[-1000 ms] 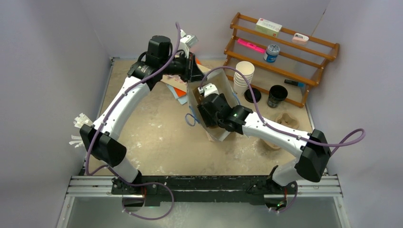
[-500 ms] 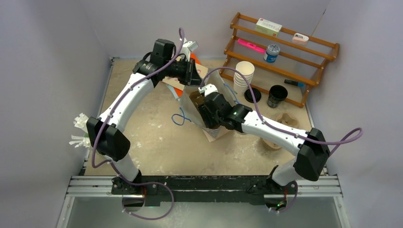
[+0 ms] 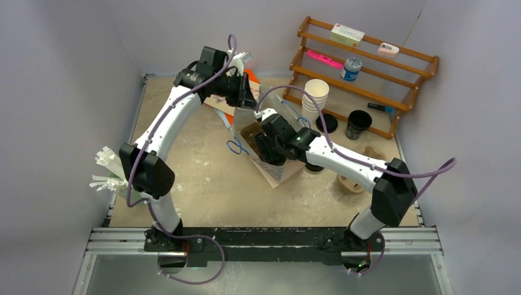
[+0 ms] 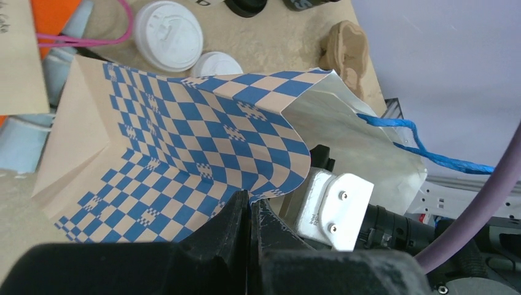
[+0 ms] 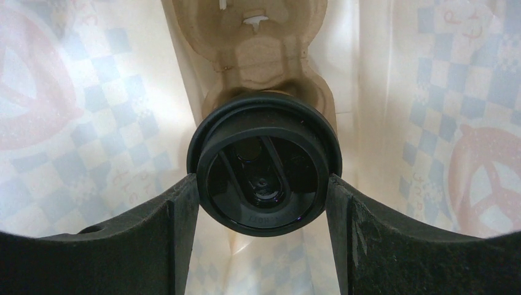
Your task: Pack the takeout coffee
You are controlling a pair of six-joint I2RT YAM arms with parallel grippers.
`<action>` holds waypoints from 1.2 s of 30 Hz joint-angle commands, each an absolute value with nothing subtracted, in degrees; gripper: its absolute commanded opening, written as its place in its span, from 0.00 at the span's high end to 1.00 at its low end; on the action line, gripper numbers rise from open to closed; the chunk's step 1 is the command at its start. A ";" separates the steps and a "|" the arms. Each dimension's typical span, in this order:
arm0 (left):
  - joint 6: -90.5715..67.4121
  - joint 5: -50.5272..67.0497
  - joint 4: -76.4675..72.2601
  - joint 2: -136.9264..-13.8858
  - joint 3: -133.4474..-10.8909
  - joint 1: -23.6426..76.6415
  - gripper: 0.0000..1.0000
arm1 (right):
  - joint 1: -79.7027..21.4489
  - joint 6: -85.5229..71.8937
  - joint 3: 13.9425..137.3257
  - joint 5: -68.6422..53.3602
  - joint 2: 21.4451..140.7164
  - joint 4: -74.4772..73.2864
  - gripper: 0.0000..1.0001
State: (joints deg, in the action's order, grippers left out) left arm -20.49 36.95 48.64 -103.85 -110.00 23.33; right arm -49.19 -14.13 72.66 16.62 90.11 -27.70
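Black lid of cup (image 5: 264, 161) clamped in R claw (image 5: 263, 198): fingers spread wide, one pad on each side of lid. All of it inside bag (image 4: 203, 141), right over brown pulp carrier (image 5: 264, 43) lying in bag bottom. Near socket covered by cup, far socket bare. Can't tell if seated or hanging just above.

L claw (image 4: 249, 208) shut tight, pinching bag rim, holding mouth open.

Changed vs a sec ago: R arm pushed further down, elbow drawn in w/ it. L arm re-angled, rim hauled along, bag tipped & shifted a bit. Carrier edge showing through mouth in top view, as before. Meaning, prob.: insert step nearly done for this cup, only set-down & release left.

White-lid cup (image 4: 168, 35) not packed yet, out on table beyond bag. Another white lid (image 4: 215, 64) just beside it, cup or loose lid unclear. So approx halfway at best.

Writing: no brand legible. Bag w/ blue check print outside, faint pretzel-like motif showing thru paper from inside. Scrap of handwriting on tan sheet (image 4: 18, 61) at left edge of L wrist view, cut off, unreadable. Raised lettering on lid, too dark to read. Labels on rack (image 3: 368, 67) items too small.
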 commanded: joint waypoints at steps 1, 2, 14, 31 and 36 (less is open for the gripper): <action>-21.79 34.49 51.68 -103.38 -112.27 22.23 1.00 | -48.12 -15.25 74.94 11.47 91.75 -29.63 0.69; -21.47 33.75 51.49 -103.16 -112.12 22.04 1.00 | -48.00 -15.22 75.04 11.10 92.06 -29.72 0.69; -17.72 22.60 44.43 -102.14 -111.24 21.88 1.00 | -47.36 -14.91 78.17 8.95 97.68 -31.01 0.69; -13.83 14.68 39.68 -98.55 -106.38 21.88 1.00 | -47.22 -16.38 78.98 8.15 104.67 -37.02 0.70; -13.15 14.11 39.35 -97.99 -105.96 21.88 1.00 | -47.28 -16.82 77.38 7.49 106.06 -37.00 0.70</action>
State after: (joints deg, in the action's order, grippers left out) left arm -15.14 15.70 41.41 -101.23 -106.37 21.89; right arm -47.16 -14.52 81.17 12.32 100.95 -29.91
